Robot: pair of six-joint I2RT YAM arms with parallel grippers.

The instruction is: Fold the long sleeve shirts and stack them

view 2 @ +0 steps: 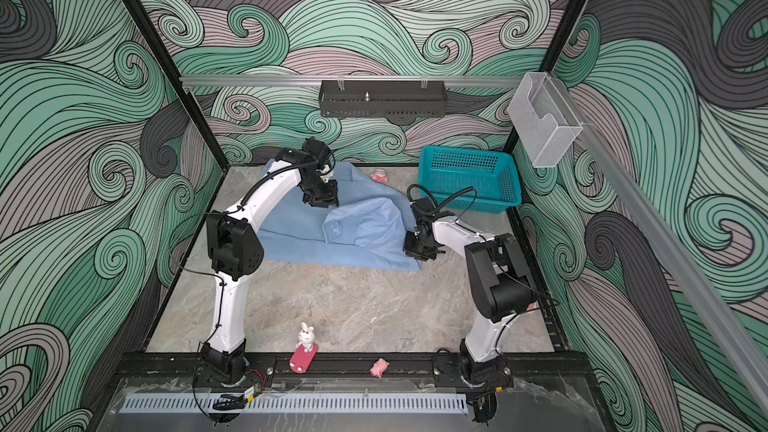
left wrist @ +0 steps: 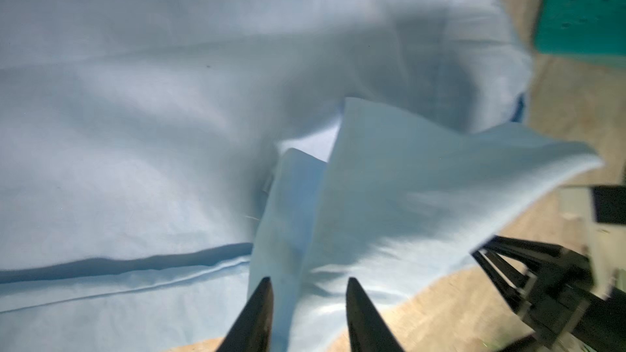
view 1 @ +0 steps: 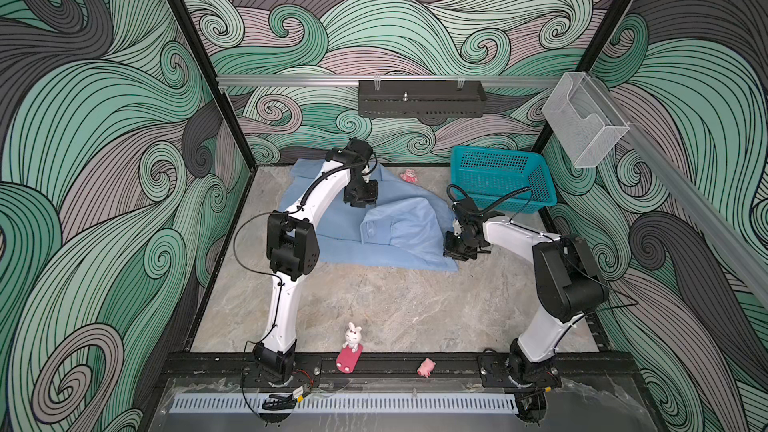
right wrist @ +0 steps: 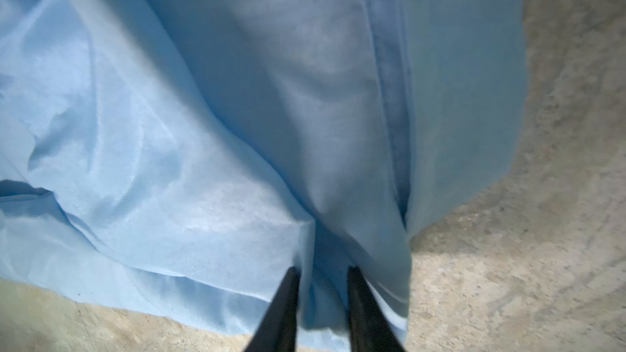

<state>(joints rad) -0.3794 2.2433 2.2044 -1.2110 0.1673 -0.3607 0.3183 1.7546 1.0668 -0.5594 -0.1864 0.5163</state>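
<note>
One light blue long sleeve shirt [view 1: 395, 238] [view 2: 357, 243] lies spread at the back of the table, a sleeve with its buttoned cuff [view 1: 376, 228] folded over its middle. My left gripper [view 1: 360, 197] [view 2: 322, 199] hangs over the shirt's far part. In the left wrist view the left gripper [left wrist: 308, 282] is open, and a raised fold of the shirt [left wrist: 406, 181] lies between its parted fingers. My right gripper [view 1: 457, 249] [view 2: 417, 249] sits at the shirt's right edge. There the right gripper [right wrist: 321, 270] is closing on a bunched fold of the shirt [right wrist: 203, 130].
A teal basket [view 1: 498, 176] [view 2: 469, 178] stands at the back right, close to the right arm. A small pink toy [view 1: 409, 175] lies behind the shirt. A white rabbit figure [view 1: 352, 338] and a pink pig [view 1: 427, 366] sit at the front edge.
</note>
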